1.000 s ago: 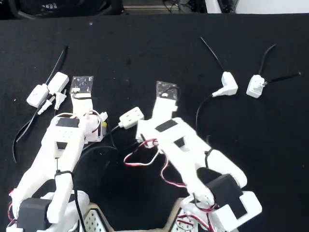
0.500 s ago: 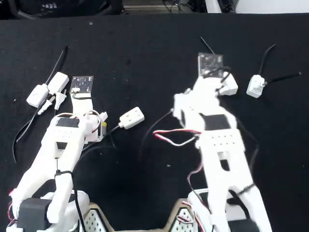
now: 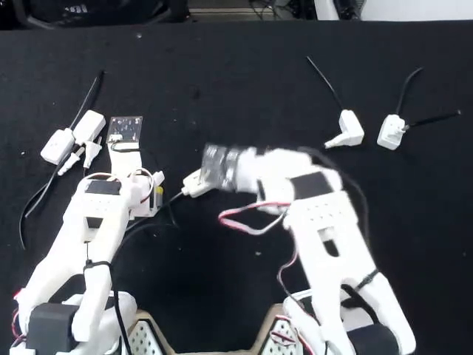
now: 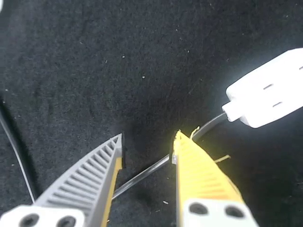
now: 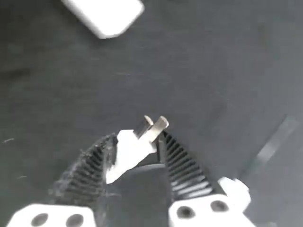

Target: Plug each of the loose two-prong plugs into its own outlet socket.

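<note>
The right tool (image 5: 137, 138) pinches a two-prong plug (image 5: 129, 150), prongs leading toward the outlet socket (image 5: 104, 16) just ahead of it, while the left tool (image 4: 147, 142) stands spread astride that socket's cord (image 4: 142, 176), probably to steady it for insertion.

No writing, number, label or sign can be read on anything here. Beyond the far edge of the worktop (image 3: 222, 81), a dark object (image 3: 74, 9) carries faint pale marks, too small to make out.
</note>
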Controlling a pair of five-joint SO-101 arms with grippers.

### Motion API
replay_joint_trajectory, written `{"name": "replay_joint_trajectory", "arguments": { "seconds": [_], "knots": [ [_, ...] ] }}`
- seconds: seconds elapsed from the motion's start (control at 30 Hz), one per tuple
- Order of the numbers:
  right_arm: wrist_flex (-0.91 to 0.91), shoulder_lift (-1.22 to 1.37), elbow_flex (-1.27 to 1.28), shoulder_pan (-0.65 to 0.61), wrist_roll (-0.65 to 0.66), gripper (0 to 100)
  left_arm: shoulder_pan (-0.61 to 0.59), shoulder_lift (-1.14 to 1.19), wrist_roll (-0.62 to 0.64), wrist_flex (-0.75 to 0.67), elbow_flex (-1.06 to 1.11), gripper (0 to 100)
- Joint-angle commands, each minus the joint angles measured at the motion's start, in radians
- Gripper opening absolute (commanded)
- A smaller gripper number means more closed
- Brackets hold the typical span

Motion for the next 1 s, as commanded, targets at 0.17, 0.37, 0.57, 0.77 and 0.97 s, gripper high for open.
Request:
{"name": "replay_joint_trajectory", "arguments": {
  "seconds": [0.17, 0.37, 0.57, 0.77, 0.97],
  "knots": [
    [0.008, 0.001, 0.185, -0.104, -0.161, 1.6, -0.010, -0.025, 0.006, -0.014, -0.022, 17],
    [0.094, 0.008, 0.180, -0.104, -0.308, 1.6, -0.010, -0.025, 0.006, -0.014, -0.024, 17],
    [0.034, 0.008, 0.266, -0.103, -0.341, 6.5, -0.010, -0.025, 0.006, -0.014, -0.024, 17],
    [-0.008, 0.007, 0.329, -0.098, -0.341, 21.1, -0.010, -0.025, 0.006, -0.014, -0.019, 17],
    [0.074, -0.012, 0.295, -0.038, -0.341, 3.6, -0.010, -0.025, 0.006, -0.014, -0.018, 17]
  ]
}}
